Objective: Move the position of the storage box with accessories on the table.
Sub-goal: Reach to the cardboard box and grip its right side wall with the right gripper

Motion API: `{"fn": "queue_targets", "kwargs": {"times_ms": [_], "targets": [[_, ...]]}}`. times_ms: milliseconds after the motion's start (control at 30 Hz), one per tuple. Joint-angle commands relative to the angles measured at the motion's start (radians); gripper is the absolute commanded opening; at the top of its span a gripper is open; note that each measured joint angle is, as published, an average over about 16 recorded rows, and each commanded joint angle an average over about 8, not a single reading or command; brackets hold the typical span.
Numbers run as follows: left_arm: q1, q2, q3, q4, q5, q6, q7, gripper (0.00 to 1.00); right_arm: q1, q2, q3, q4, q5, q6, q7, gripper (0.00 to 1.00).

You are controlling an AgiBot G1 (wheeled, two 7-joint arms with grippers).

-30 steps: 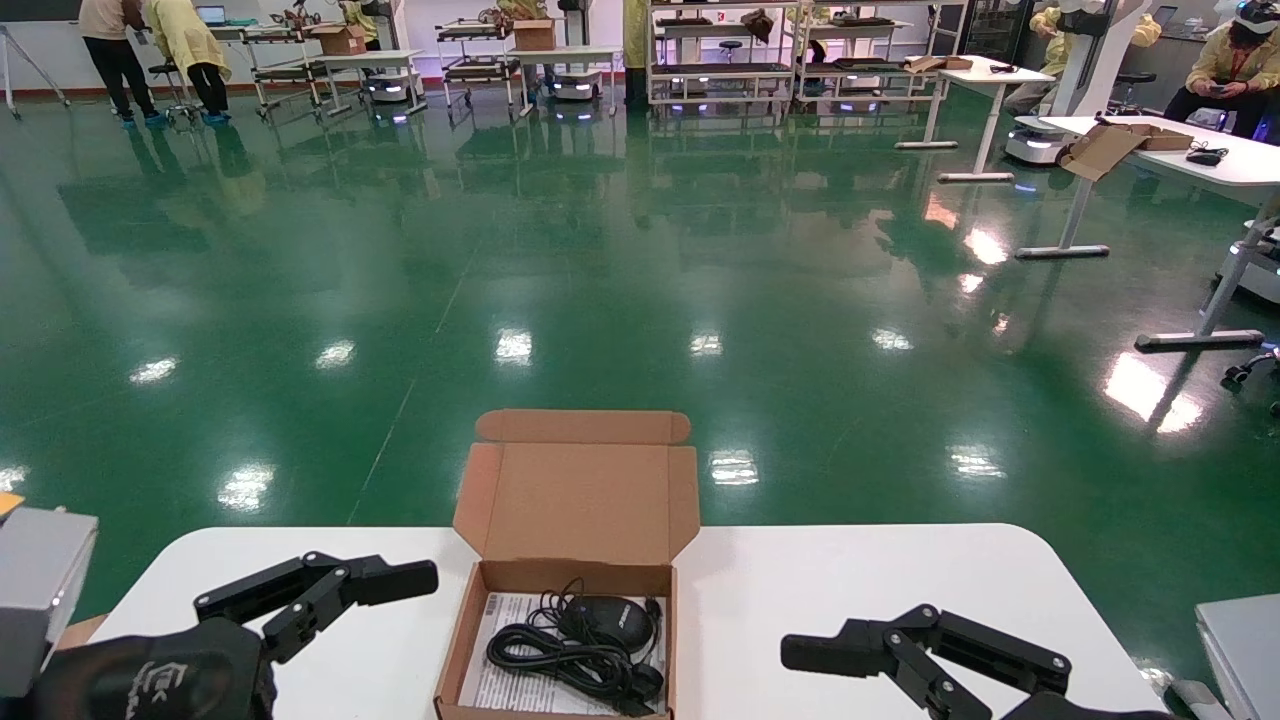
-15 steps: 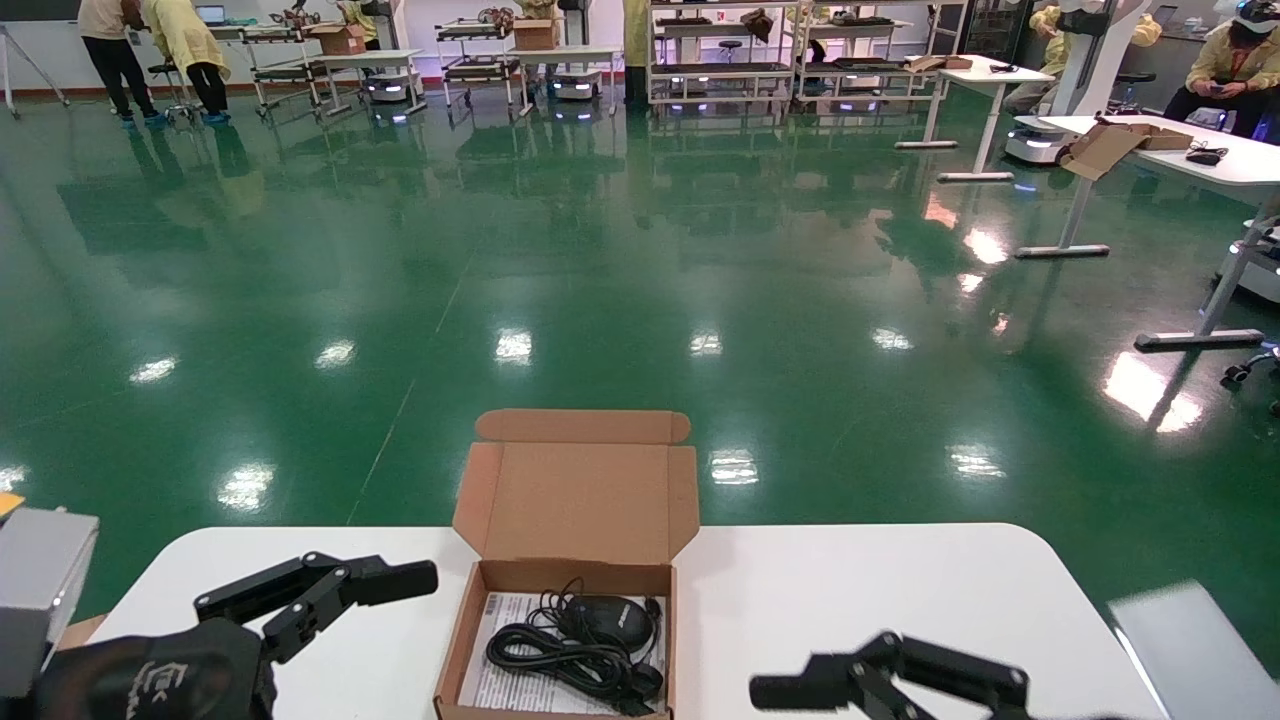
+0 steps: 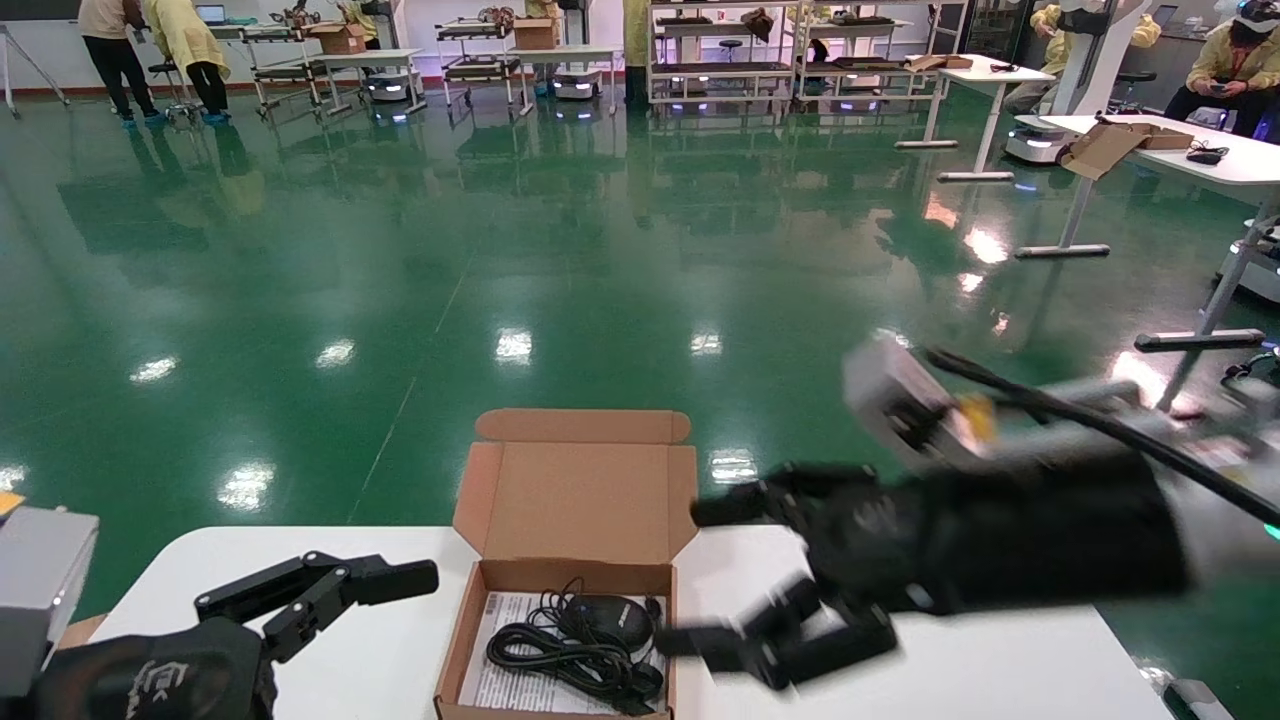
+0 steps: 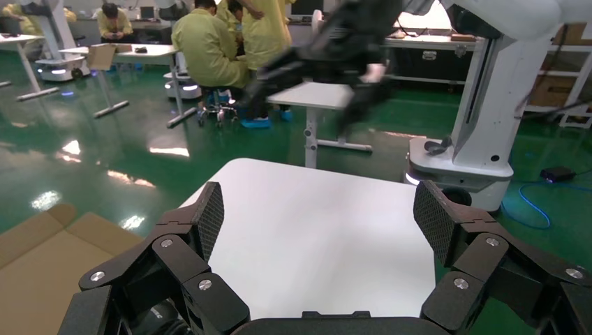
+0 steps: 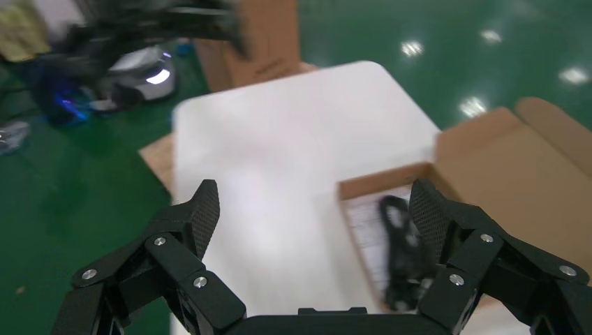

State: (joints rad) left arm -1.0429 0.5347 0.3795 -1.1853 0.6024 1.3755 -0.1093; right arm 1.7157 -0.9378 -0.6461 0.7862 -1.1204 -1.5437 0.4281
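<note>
Jaws spread wide on your right gripper (image 3: 720, 575), which hangs high above the table, to the right of the box, holding nothing. Your box sits at the near middle of the tabletop (image 3: 950, 670), lid standing open at the far side, with the mouse (image 3: 607, 620), its bundled cable (image 3: 560, 660) and a printed sheet (image 3: 500, 680) inside. Your left gripper (image 3: 330, 590) rests left of the box, jaws wide too.
</note>
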Motion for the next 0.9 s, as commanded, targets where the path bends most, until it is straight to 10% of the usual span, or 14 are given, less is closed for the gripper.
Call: {"fn": "queue_targets", "kwargs": {"times_ms": [33,567,900], "targets": [[0.0,0.0,0.0,0.0,0.0,0.0,0.0,1.0,0.061,-0.053,-0.038,-0.092,-0.046,0.003,-0.004,1.0],[0.0,0.0,0.0,0.0,0.0,0.0,0.0,1.0,0.105,-0.404,-0.094,-0.66,-0.2,0.496,-0.176,1.0],[0.0,0.0,0.0,0.0,0.0,0.0,0.0,1.0,0.121,-0.369,-0.108,-0.701,-0.221,0.514,-0.157,1.0]]}}
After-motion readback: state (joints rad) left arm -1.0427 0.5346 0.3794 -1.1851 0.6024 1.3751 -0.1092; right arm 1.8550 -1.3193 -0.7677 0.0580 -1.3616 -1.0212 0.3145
